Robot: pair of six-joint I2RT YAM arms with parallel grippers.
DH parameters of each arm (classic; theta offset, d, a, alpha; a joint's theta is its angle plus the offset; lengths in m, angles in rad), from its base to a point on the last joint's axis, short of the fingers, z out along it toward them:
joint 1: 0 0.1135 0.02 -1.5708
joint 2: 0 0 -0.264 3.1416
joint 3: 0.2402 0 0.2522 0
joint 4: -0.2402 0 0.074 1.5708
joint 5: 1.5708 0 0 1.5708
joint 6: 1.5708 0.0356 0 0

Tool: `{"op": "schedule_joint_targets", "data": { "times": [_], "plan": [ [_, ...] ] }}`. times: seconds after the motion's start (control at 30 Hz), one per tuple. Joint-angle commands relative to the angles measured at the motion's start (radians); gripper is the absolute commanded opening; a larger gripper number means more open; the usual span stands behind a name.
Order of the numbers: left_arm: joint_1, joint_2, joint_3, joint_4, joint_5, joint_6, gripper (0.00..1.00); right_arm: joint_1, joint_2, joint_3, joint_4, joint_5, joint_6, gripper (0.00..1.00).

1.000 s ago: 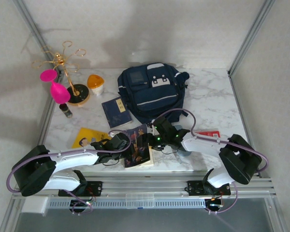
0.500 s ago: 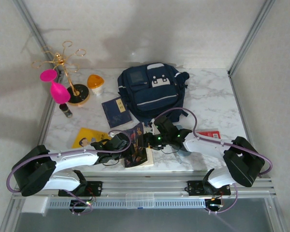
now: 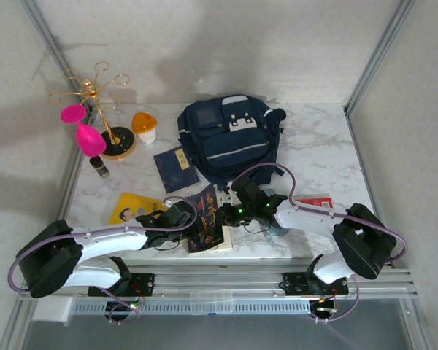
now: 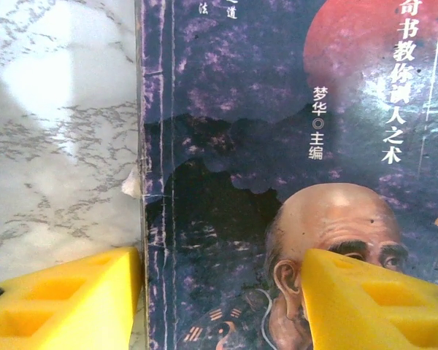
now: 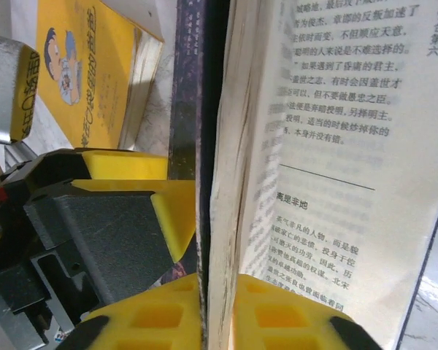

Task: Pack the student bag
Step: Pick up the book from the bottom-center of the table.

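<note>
Clamped right hand (image 5: 217,302) shut, within the last second, on raised cover and pages of dark purple paperback book (image 3: 208,219). Holds left hand (image 4: 219,292) apart astride that book's spine. Leaves navy striped fabric backpack (image 3: 230,138) lying just behind book.

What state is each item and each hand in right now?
student bag, lying flat, front up; can't tell whether any zip is open.
purple book, opened partway, cover and some pages raised.
blue book, closed, lying flat.
yellow book, closed, lying flat.
right hand, shut on the purple book's raised cover and pages.
left hand, open, over the purple book's spine edge.
</note>
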Motion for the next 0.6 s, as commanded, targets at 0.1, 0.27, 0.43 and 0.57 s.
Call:
{"op": "schedule_joint_targets", "data": {
  "times": [0.1,0.27,0.43,0.57],
  "plan": [
    [0.018,-0.095,-0.020,-0.030,-0.044,-0.022,0.63,0.009,-0.032,0.026,0.001,-0.026,-0.031,0.01],
    [0.079,-0.240,-0.027,-0.069,-0.010,-0.018,0.69,0.008,-0.084,0.046,0.019,-0.071,-0.021,0.00],
    [0.207,-0.431,-0.018,-0.126,0.074,0.012,0.75,-0.006,-0.155,0.076,0.037,-0.115,0.014,0.00],
    [0.310,-0.497,0.014,-0.151,0.155,0.052,0.85,-0.043,-0.190,0.128,0.037,-0.175,0.032,0.00]
  ]
}}
